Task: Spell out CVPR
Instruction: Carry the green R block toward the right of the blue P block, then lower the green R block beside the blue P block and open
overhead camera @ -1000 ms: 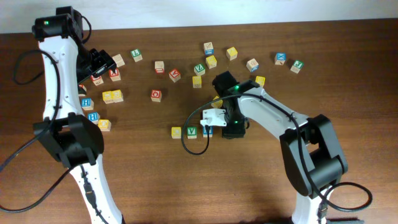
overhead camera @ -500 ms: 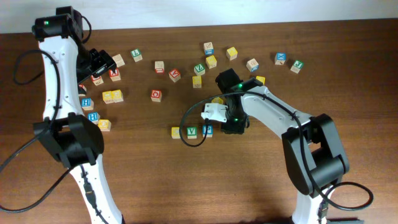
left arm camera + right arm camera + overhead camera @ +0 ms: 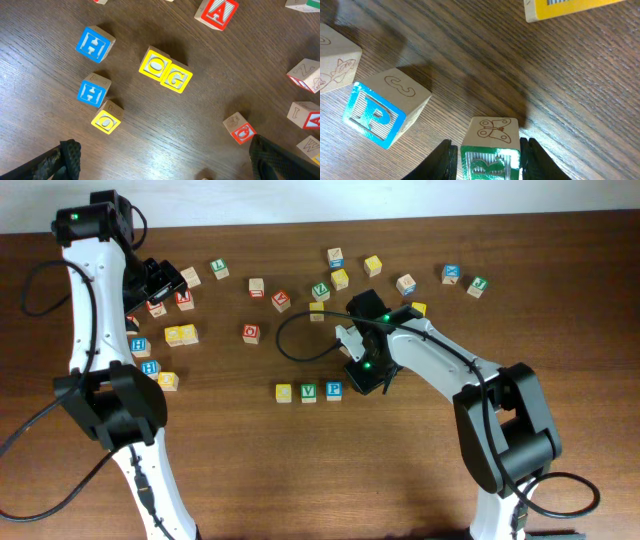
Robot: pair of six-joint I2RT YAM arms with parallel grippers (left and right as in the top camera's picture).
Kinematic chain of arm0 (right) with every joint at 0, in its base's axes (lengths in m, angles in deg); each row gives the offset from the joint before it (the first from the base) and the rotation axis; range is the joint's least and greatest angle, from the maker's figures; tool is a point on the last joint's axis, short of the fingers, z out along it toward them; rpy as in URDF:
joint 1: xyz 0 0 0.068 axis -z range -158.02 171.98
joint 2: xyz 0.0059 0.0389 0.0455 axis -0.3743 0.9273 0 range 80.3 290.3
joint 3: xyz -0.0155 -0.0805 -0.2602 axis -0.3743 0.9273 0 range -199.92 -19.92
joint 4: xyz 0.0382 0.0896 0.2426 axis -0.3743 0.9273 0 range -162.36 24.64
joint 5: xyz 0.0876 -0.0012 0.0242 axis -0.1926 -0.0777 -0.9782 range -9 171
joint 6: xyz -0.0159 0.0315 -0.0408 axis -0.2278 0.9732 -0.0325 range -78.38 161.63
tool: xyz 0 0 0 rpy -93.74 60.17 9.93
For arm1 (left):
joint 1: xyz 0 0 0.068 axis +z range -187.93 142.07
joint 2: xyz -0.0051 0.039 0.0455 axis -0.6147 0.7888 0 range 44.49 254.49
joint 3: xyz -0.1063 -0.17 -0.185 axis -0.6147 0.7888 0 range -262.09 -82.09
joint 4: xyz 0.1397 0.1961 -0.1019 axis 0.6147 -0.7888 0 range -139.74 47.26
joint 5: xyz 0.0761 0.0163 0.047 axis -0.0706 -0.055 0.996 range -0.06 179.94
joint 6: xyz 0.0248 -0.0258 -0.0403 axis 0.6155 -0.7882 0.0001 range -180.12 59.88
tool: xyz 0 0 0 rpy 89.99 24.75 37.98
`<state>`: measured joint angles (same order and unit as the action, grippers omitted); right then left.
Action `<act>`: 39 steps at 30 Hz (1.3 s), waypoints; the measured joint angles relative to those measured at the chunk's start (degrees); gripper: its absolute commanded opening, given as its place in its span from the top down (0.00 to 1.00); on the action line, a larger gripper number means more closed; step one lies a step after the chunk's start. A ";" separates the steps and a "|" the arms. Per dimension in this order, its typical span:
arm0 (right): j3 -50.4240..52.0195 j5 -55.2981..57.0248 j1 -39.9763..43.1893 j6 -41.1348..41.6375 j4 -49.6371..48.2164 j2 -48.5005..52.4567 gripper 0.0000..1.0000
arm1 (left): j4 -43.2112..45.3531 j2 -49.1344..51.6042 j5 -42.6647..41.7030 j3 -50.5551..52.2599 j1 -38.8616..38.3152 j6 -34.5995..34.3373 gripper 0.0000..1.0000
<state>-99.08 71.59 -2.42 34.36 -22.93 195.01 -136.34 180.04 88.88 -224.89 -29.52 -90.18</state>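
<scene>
A row of three blocks lies mid-table: a yellow block (image 3: 284, 392), a green V block (image 3: 308, 392) and a blue P block (image 3: 333, 390). My right gripper (image 3: 367, 376) sits just right of that row. In the right wrist view it (image 3: 487, 162) is partly open around a green block (image 3: 492, 131) with a butterfly on its top face, and the blue P block (image 3: 376, 118) lies apart to its left. My left gripper (image 3: 160, 280) is at the far left, open and empty (image 3: 165, 170), above the table.
Loose letter blocks are scattered along the back (image 3: 320, 290) and at the left, among them a yellow pair (image 3: 166, 72), two blue H blocks (image 3: 95, 44) and a red block (image 3: 240, 128). A black cable (image 3: 290, 345) loops left of the right arm.
My right wrist has swung round, its camera moving from the row toward the back. The blue P block, partly covered before, now shows fully. The left arm has not moved.
</scene>
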 measured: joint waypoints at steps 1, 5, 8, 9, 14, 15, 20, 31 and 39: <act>0.00 -0.35 0.00 0.04 -0.02 0.00 0.34 | 0.02 0.00 0.00 0.00 0.00 0.00 0.01; 0.00 -0.59 0.00 0.22 1.33 0.00 0.02 | 0.02 0.00 0.00 0.00 0.00 0.00 0.01; 0.00 -0.37 0.00 0.20 1.46 0.00 0.39 | 0.02 0.00 0.00 0.00 0.00 0.00 0.01; 0.00 -0.22 0.00 0.22 1.49 0.00 0.41 | 0.00 0.00 0.00 0.00 0.00 0.00 0.01; 0.00 0.96 0.00 1.09 1.49 0.00 0.62 | 0.00 0.00 0.00 0.00 0.00 0.00 0.01; 0.00 0.96 0.00 2.73 1.49 0.00 0.68 | 0.02 0.00 0.00 0.00 0.00 0.00 0.01; 0.00 0.92 0.00 22.10 1.86 0.00 0.72 | 0.02 0.00 0.00 0.00 0.00 0.00 0.01; 0.02 -3.39 0.00 76.24 -1.11 0.00 0.76 | 0.02 0.00 0.00 0.00 0.00 0.00 0.01; 0.26 -4.63 0.00 100.67 -2.78 0.00 0.37 | 0.02 0.00 0.02 0.00 0.00 0.00 0.01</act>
<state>-98.82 66.96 -2.42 135.03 -25.71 195.01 -136.32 180.04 88.90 -224.89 -29.52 -90.18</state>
